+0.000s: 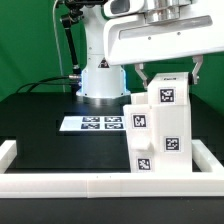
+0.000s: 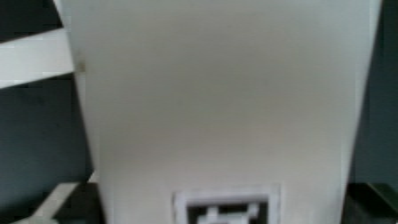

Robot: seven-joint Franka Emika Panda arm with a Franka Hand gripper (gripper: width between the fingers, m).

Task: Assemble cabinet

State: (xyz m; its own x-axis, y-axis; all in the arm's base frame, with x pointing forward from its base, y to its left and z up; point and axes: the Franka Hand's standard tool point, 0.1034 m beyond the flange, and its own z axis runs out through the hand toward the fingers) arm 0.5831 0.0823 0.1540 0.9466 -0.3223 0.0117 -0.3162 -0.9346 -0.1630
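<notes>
The white cabinet (image 1: 160, 135) stands upright at the exterior view's right, near the front rail, with several black-and-white tags on its faces. Its tall upper block (image 1: 168, 98) rises between my fingers. My gripper (image 1: 167, 76) hangs straight above it, jaws spread wide, one finger (image 1: 141, 72) on each side of the block's top closed against it. In the wrist view the block's white face (image 2: 214, 100) fills the frame, blurred, with a tag (image 2: 226, 210) at its edge.
The marker board (image 1: 95, 123) lies flat on the black table, to the exterior view's left of the cabinet. The robot base (image 1: 100, 82) stands behind it. A long white rail (image 1: 90, 186) frames the table's front and sides.
</notes>
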